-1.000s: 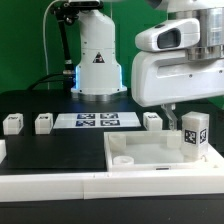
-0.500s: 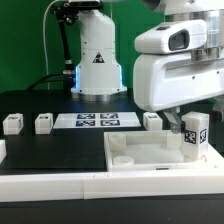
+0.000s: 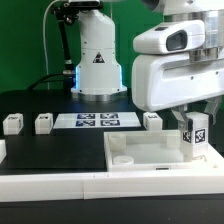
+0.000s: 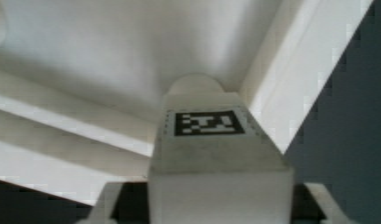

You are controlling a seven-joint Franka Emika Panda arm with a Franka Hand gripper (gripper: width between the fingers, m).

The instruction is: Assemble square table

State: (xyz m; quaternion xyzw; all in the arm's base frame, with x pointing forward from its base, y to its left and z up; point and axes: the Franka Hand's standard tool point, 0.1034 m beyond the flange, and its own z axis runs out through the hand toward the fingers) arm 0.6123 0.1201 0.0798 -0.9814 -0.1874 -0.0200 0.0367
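Black counter [image 3: 60,150] before a green backdrop carries the square table's top [image 3: 140,156], lying flat toward the exterior view's right. 1 tagged leg [image 3: 194,136] stands upright at its near right corner. The tool [image 3: 195,124] grips this leg, fingers [image 4: 112,206] against its sides. 3 loose legs [image 3: 43,124] flank the marker board [image 3: 95,121] behind.

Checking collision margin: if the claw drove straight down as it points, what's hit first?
Probably the upright white plastic leg with a black-and-white tag, which sits between the fingers of the claw; below it lies the flat white square tabletop. Depth is unclear.
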